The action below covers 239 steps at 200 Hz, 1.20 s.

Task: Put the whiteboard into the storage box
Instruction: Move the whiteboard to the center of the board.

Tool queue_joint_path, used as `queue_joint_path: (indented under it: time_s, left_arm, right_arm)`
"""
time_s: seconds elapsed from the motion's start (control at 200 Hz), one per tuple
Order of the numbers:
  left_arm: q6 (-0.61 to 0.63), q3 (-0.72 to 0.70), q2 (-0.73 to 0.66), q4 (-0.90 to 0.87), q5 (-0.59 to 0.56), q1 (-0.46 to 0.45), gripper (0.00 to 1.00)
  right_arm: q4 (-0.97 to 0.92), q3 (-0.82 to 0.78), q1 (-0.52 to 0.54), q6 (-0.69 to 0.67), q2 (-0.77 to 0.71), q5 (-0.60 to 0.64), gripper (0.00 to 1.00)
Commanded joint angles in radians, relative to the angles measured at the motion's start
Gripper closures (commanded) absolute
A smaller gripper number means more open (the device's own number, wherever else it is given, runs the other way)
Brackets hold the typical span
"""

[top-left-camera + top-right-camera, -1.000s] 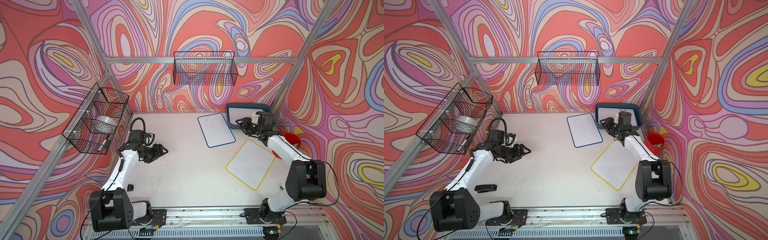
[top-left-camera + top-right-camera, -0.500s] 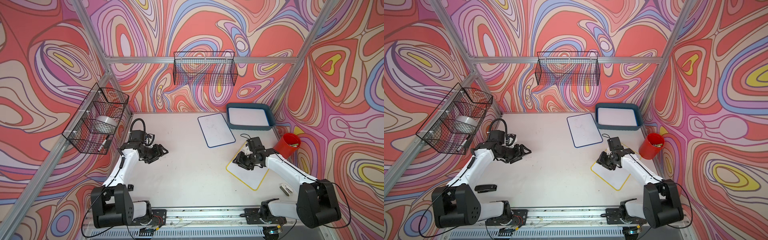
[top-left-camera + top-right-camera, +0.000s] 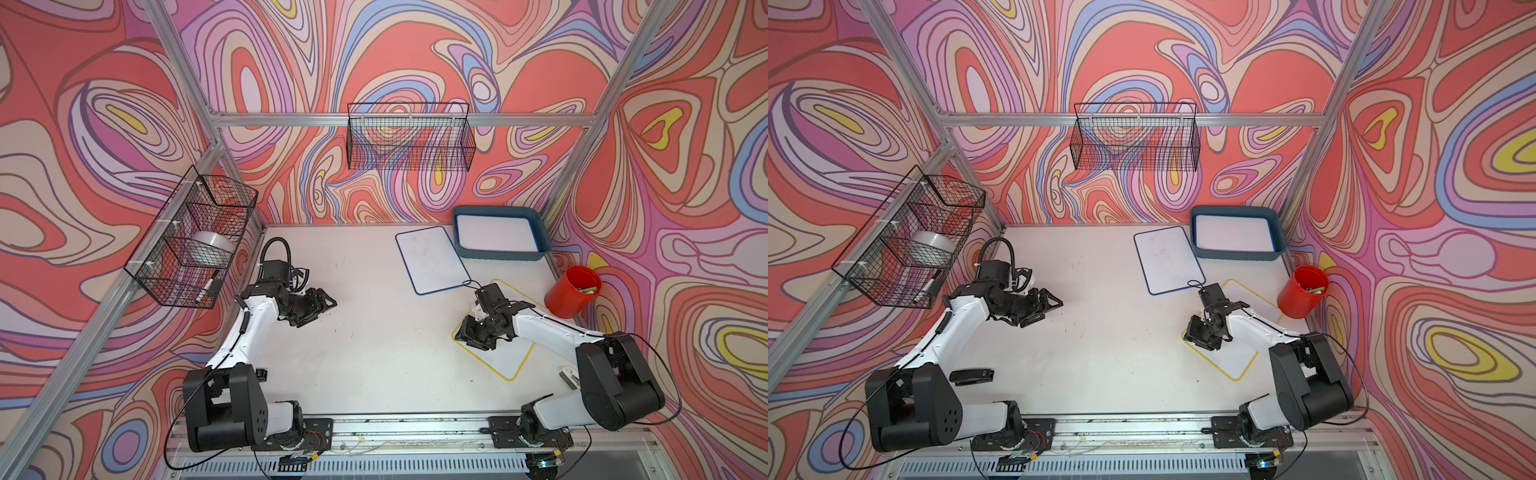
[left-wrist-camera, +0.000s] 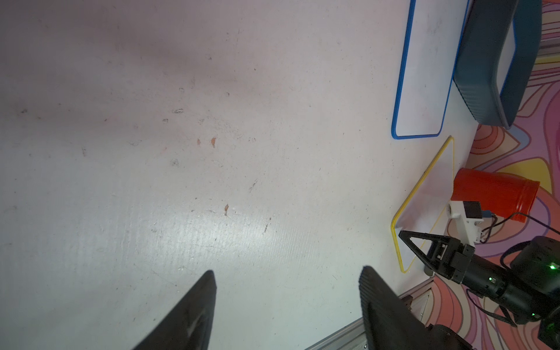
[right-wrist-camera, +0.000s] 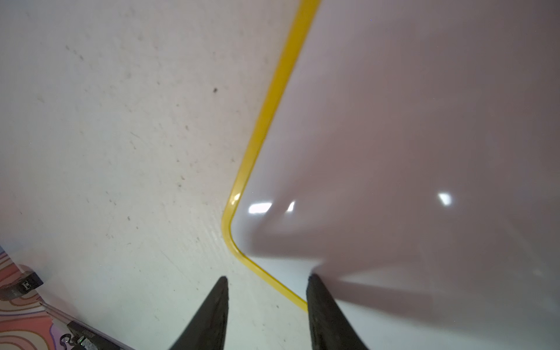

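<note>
Nearest me, the yellow-framed whiteboard (image 3: pixel 505 353) lies flat on the counter (image 3: pixel 374 353). My right gripper (image 5: pixel 266 281) is down at its left corner with the jaws partly open and astride the yellow frame. One finger is over bare counter and one over the white face, and it holds nothing yet. A flat board gives little to bite, so I'd work one finger under the edge before closing, then pinch the frame and lift that side first. The right arm reaches low across the board, wrist pitched down. The left gripper (image 4: pixel 288 274) hovers wide open and empty over bare counter, its arm bent forward. Farther back, the blue-framed whiteboard (image 3: pixel 432 259) lies just beside the storage box (image 3: pixel 498 254), which seems to hold a board already.
</note>
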Motion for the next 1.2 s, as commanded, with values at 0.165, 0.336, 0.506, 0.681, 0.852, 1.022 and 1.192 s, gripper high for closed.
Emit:
queue_joint_path:
  time_s: [0.165, 0.336, 0.506, 0.681, 0.852, 1.022, 1.192]
  left_arm:
    - [-0.006, -0.008, -0.002, 0.006, 0.009, 0.012, 0.29]
    - [-0.002, -0.013, 0.001, 0.003, 0.008, 0.012, 0.29]
    - [0.000, -0.008, -0.004, 0.001, 0.013, 0.013, 0.29]
    - [0.001, -0.012, -0.022, 0.000, -0.005, 0.014, 0.30]
    - [0.001, -0.012, -0.024, 0.000, -0.006, 0.015, 0.29]
    - [0.003, -0.015, -0.026, 0.000, -0.006, 0.016, 0.29]
    - [0.001, -0.015, -0.023, 0.002, -0.004, 0.016, 0.29]
  right_arm:
    - [0.140, 0.045, 0.223, 0.116, 0.176, 0.007, 0.55]
    - [0.270, 0.155, 0.356, 0.197, 0.339, -0.006, 0.55]
    - [0.462, 0.311, 0.457, 0.283, 0.539, -0.069, 0.55]
    - [0.556, 0.552, 0.506, 0.321, 0.746, -0.125, 0.55]
    - [0.579, 0.763, 0.510, 0.345, 0.897, -0.192, 0.55]
    - [0.511, 0.813, 0.504, 0.276, 0.874, -0.146, 0.55]
    - [0.423, 0.795, 0.489, 0.187, 0.776, -0.090, 0.55]
